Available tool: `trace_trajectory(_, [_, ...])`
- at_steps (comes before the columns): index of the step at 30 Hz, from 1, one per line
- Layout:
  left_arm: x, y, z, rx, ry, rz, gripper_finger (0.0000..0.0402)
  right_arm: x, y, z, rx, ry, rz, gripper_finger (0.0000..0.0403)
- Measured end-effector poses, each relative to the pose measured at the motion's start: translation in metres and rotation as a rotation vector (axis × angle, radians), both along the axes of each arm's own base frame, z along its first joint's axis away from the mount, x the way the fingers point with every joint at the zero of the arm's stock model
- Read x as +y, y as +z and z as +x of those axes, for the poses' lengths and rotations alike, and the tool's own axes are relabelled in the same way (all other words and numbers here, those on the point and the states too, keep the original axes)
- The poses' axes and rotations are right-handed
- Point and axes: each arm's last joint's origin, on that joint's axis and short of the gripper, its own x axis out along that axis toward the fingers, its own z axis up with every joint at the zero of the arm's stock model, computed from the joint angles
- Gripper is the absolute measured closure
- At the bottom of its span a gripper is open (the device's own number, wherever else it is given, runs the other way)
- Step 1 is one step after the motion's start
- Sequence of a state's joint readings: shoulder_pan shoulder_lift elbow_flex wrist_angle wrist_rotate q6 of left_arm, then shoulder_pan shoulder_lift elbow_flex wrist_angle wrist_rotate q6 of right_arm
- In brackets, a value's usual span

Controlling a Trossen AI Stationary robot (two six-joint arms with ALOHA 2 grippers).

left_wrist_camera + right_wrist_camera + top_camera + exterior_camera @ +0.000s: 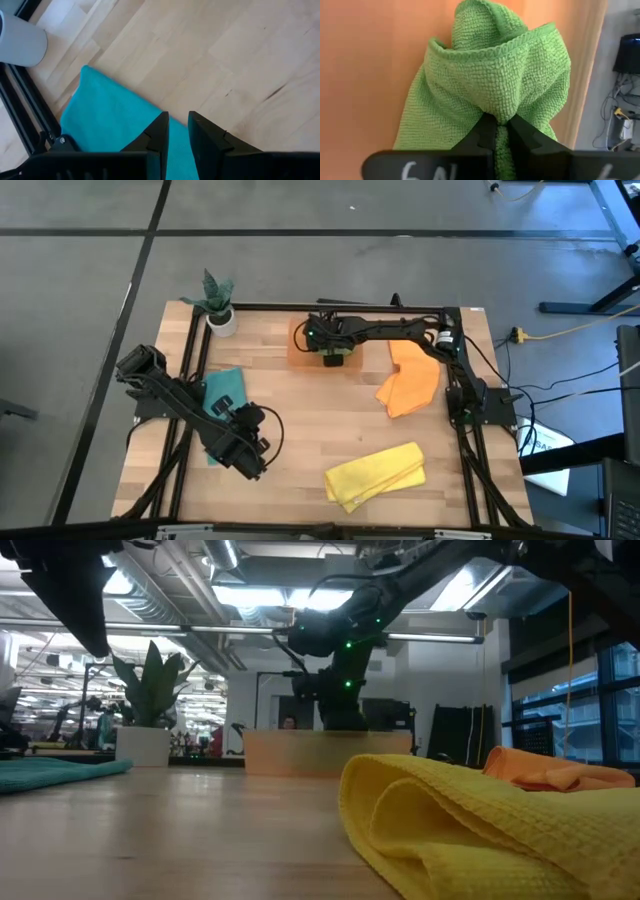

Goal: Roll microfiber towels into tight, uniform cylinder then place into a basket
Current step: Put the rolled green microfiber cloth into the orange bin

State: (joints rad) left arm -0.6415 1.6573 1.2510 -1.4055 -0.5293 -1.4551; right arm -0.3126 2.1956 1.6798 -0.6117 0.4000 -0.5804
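the green towel [492, 85] hangs bunched over the orange basket [300, 340], pinched in the right gripper [502, 131] — let go loosely, it may unroll. the left gripper [177, 131], its fingers nearly together and empty, waits over the teal towel [107, 122].

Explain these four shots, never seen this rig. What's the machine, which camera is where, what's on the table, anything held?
Two dark robot arms work at a wooden table. One camera looks down from overhead, one sits level with the tabletop, and one rides on each wrist. On the table lie a yellow towel, an orange towel, a teal towel and a potted plant. The right end effector pinches a green towel over the orange basket. The left end effector holds nothing, above the teal towel's edge.
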Motion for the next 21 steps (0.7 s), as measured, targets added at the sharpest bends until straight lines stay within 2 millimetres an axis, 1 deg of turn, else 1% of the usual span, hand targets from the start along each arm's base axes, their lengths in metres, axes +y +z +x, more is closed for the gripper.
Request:
trace_trajectory(6, [0.0000, -0.0001, 0.0001, 0.014, -0.022, 0.004, 0.0337, 0.0029, 0.0029, 0.0003, 0.008, -0.010, 0.015, 0.0374])
trace_trajectory(10, [0.0002, -0.0001, 0.0002, 0.014, -0.021, 0.004, 0.0337, 0.0030, 0.0033, -0.0002, 0.001, -0.037, 0.025, 0.0362])
trace_trajectory(16, [0.0004, -0.0001, 0.0003, 0.013, -0.020, 0.003, 0.0337, 0.0033, 0.0027, -0.0016, 0.007, -0.056, 0.034, 0.0326])
trace_trajectory(21, [0.0004, -0.0001, 0.0004, 0.013, -0.020, 0.003, 0.0337, 0.0027, 0.0032, -0.0019, 0.014, -0.068, 0.006, 0.0280])
